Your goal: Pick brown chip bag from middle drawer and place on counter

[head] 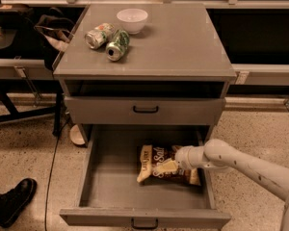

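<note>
The brown chip bag (154,163), dark with cream ends and white lettering, is laid flat in the right half of the middle drawer (111,186), a deep grey tray that is pulled wide open. The gripper (167,166) is placed over the bag's middle, reaching in from the right. The flat grey counter (183,42) is seen above and farther back.
</note>
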`<state>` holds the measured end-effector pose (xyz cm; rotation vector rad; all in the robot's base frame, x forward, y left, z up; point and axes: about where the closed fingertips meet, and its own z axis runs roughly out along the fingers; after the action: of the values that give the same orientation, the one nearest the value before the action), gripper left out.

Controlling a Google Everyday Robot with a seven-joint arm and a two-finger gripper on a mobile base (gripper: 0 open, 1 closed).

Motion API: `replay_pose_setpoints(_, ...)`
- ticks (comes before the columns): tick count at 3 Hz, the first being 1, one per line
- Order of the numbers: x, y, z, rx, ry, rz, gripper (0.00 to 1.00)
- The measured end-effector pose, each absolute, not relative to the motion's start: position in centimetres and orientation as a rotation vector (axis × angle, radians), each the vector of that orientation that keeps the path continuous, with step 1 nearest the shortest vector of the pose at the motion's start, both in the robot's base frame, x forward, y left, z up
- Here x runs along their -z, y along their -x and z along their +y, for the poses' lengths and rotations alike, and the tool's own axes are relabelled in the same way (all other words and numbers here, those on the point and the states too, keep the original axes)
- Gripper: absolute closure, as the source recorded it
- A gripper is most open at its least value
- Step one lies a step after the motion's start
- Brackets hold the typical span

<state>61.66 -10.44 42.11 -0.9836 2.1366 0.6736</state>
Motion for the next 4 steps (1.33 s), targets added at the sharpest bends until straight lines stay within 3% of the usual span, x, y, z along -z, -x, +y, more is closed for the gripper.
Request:
replay_pose_setpoints(3, -42.1, -61.66, -10.43, -0.674, 0.984, 2.137, 0.89)
replay_pose_setpoints(4, -42.1, -61.65, -10.42, -0.674, 0.984, 2.137, 1.0)
